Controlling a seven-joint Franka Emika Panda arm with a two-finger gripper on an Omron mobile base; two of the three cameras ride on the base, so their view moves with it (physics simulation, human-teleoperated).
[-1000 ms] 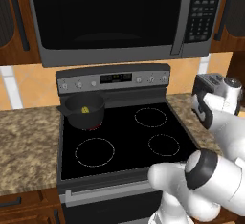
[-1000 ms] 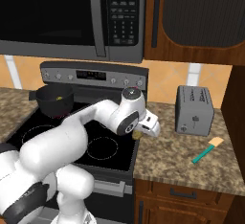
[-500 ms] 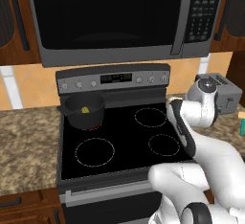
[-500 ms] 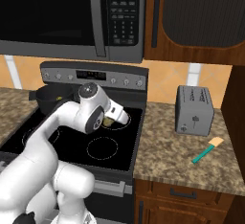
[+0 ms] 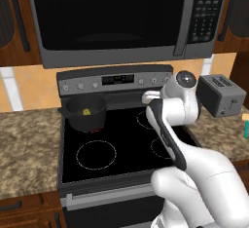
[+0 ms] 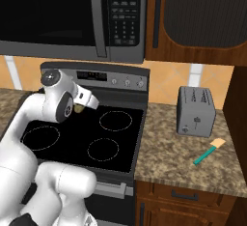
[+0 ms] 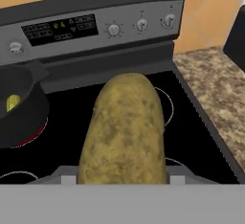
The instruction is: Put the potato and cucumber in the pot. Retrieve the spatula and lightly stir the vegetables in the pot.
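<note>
The potato [image 7: 124, 132], a tan-olive oval, stands large in the hand view, with my gripper [image 7: 123, 177] shut on it above the stove's right burners. From the right base view the potato [image 6: 78, 108] pokes out under the hand over the stovetop. The dark pot [image 5: 80, 120] sits on the back-left burner, its short handle to the left, and the yellow-green cucumber [image 5: 86, 111] lies inside it. In the hand view the pot [image 7: 21, 115] is to the left with the cucumber [image 7: 13, 102] in it. The teal spatula [image 6: 207, 151] lies on the right counter.
A silver toaster [image 6: 195, 111] stands on the right counter behind the spatula. The stove's control panel [image 5: 116, 80] rises behind the burners, and a microwave [image 5: 112, 17] hangs above. Granite counter [image 5: 24, 144] flanks the stove on the left.
The arm has swung left from the toaster side across the stovetop, carrying the potato closer to the pot. Pot, cucumber and spatula have stayed put.
</note>
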